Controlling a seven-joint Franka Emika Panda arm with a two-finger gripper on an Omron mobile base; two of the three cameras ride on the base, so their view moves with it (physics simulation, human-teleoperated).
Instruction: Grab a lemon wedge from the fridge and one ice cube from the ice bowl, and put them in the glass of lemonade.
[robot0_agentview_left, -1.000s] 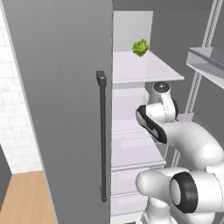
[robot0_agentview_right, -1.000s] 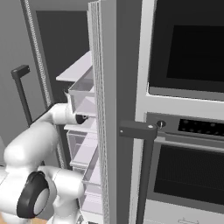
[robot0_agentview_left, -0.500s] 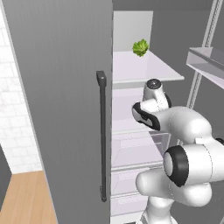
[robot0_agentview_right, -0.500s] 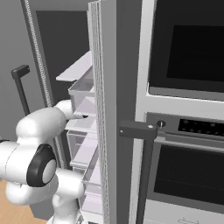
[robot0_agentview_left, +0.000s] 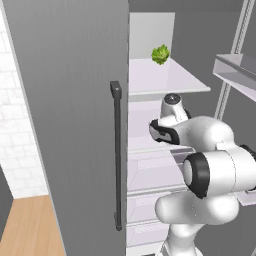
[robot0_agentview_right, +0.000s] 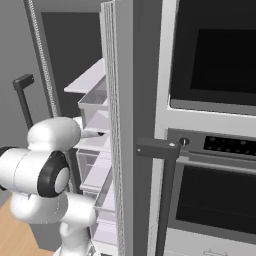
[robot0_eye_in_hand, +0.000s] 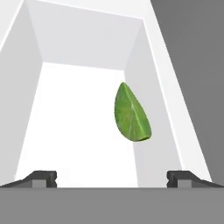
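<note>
1. Reaching into the fridge (robot0_agentview_left: 70, 100) for the lemon wedge (robot0_eye_in_hand: 131, 114) is judged to be the step in hand; ice and glass are not yet dealt with.
2. The claw (robot0_eye_in_hand: 112, 177) is seen spread wide, with nothing held between its tips.
3. The wedge is found beyond the tips, apart from them and off toward the right tip, beside the right wall of a white fridge compartment (robot0_eye_in_hand: 74, 131).
4. A further advance, shifted rightward to bracket the wedge before closing, is judged necessary.
</note>
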